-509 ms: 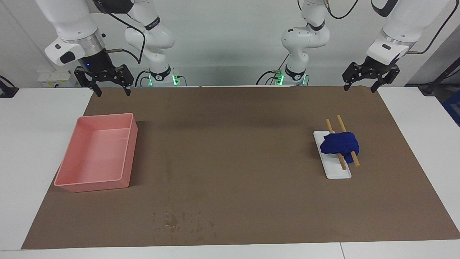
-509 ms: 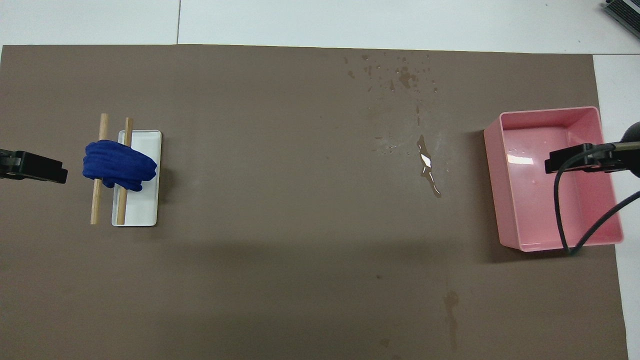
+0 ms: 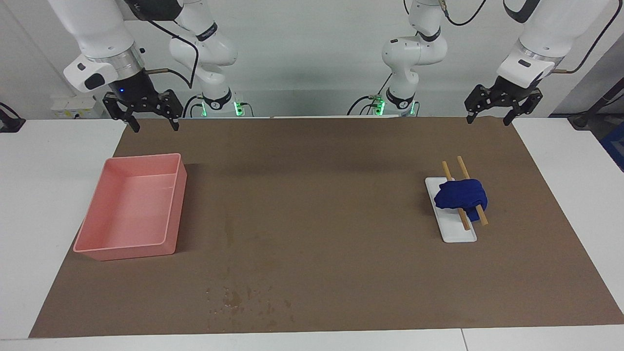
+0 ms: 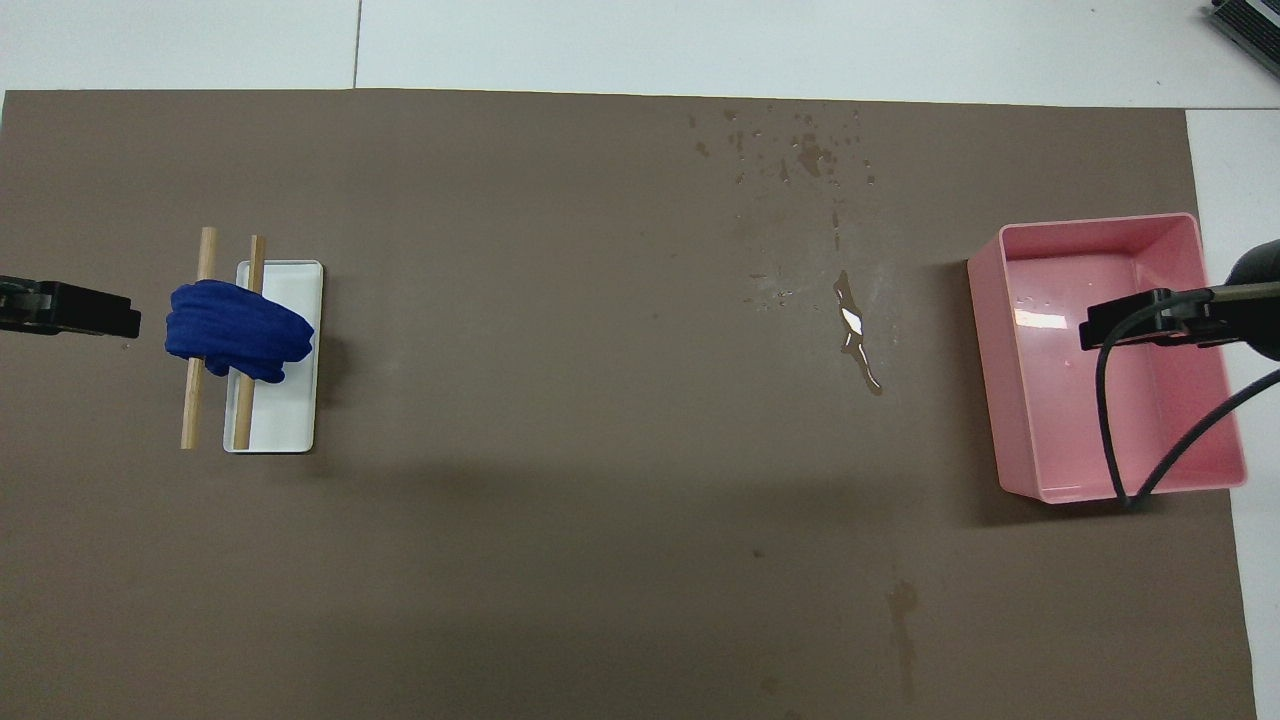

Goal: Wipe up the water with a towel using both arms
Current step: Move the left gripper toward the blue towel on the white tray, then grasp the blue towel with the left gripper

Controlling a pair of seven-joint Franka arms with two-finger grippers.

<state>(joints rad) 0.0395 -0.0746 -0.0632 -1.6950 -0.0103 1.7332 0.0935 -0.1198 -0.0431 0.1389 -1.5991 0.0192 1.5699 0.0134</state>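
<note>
The white table is covered by a large brown rectangular mat. In the overhead view, a pink rectangular plastic bin is seen at 3 o'clock, a white rectangular tray at 9 o'clock, and spilled water toward 1 o'clock.

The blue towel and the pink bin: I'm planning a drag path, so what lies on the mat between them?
Only spilled water on the brown mat between the blue towel and pink bin, clearest overhead.
</note>
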